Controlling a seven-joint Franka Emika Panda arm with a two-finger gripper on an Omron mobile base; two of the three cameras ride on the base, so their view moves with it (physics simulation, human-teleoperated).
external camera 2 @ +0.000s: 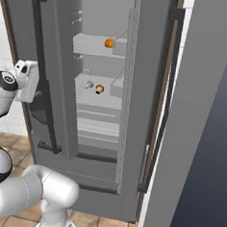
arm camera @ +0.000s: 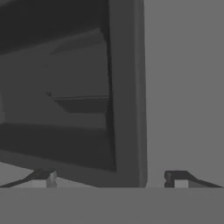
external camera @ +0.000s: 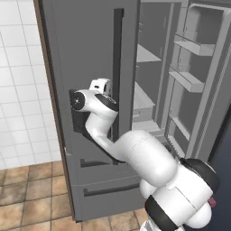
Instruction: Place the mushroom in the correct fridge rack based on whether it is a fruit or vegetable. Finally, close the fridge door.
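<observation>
— On the lower shelf [external camera 2: 92, 95] of the fridge, what do you see?

— A mushroom [external camera 2: 99, 89], brown cap, lying near the shelf's middle, with a small pale thing [external camera 2: 88, 84] just beside it on its left (too small to tell what it is). That is from the right base view. An orange [external camera 2: 109, 42] sits on the upper shelf [external camera 2: 92, 45], toward its right end.

— And the fingers [arm camera: 109, 179]?

— Spread wide, with nothing between them. In the hand view one tip [arm camera: 47, 177] rises at the lower left and the other at the lower right, well apart, and they look straight at the edge of the dark dispenser panel on a grey door [arm camera: 124, 87]. The dispenser's dark recess shows to the left of that edge.

— Where is the hand itself?

— In the left base view it [external camera: 100, 86] is up against the closed left door [external camera: 81, 67], near the long dark handle [external camera: 118, 54]. In the right base view the hand sits at the left edge, beside the same door.

— Is the fridge shut?

— No. The right door [external camera: 198, 76] stands open, its bins facing the arm (seen best from the left base view).
</observation>
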